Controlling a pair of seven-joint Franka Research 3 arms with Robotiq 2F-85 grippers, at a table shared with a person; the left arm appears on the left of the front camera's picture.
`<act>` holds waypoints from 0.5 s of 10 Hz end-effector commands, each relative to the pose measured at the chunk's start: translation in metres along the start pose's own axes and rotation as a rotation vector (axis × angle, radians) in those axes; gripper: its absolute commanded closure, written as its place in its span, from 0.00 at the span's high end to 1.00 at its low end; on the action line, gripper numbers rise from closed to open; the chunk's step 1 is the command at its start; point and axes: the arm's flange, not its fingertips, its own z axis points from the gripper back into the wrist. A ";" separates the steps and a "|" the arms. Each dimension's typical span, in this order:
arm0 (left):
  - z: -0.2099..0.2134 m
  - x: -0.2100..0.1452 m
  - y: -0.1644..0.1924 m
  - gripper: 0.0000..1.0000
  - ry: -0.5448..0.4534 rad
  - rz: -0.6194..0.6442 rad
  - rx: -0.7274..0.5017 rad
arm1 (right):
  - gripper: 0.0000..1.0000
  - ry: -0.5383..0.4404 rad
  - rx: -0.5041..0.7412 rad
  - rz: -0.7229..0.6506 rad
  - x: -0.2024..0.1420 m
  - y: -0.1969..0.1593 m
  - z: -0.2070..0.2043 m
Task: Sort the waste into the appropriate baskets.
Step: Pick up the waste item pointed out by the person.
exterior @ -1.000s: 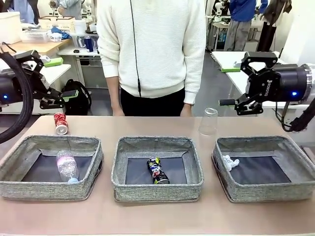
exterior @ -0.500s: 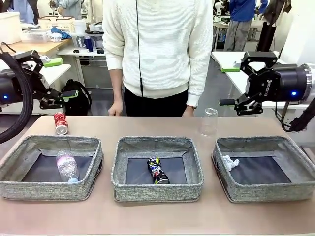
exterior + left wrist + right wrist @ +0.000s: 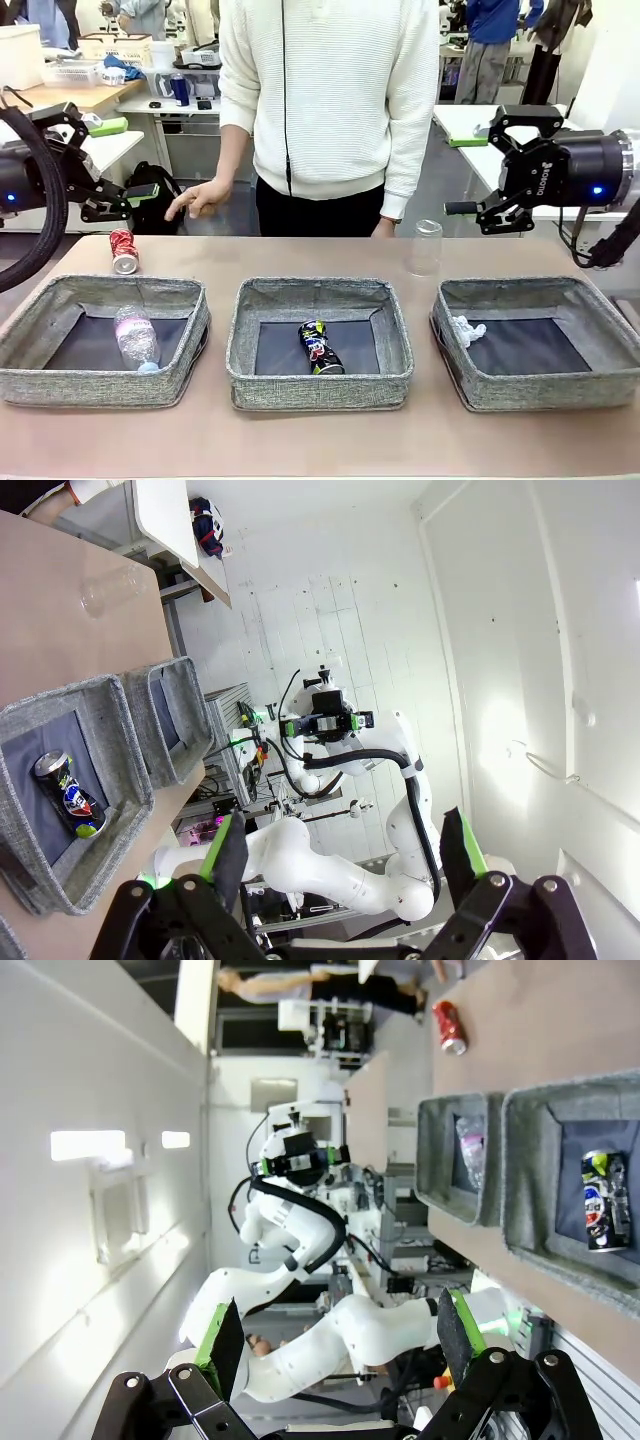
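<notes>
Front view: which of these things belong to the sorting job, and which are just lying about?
Belong to the job: left basket holding the clear bottle; middle basket holding the dark can; right basket holding the paper ball; red can and clear cup, loose on the table.
Just lying about: black bag on the floor; white box on a far desk.

The front view's top edge cut off the person (image 3: 320, 100) above the shoulders. A corner of the right basket (image 3: 520, 286) ran past the edge. Print on the dark crushed can (image 3: 320, 347) was too small to read.
</notes>
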 end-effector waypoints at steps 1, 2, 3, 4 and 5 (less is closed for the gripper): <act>-0.003 -0.005 -0.003 1.00 -0.014 0.013 -0.018 | 1.00 0.005 0.001 -0.006 0.002 0.005 0.001; -0.003 -0.005 -0.003 1.00 -0.014 0.013 -0.018 | 1.00 0.005 0.001 -0.006 0.002 0.005 0.001; -0.003 -0.005 -0.003 1.00 -0.014 0.013 -0.018 | 1.00 0.005 0.001 -0.006 0.002 0.005 0.001; -0.003 -0.005 -0.003 1.00 -0.014 0.013 -0.018 | 1.00 0.005 0.001 -0.006 0.002 0.005 0.001; -0.003 -0.005 -0.003 1.00 -0.014 0.013 -0.018 | 1.00 0.005 0.001 -0.006 0.002 0.005 0.001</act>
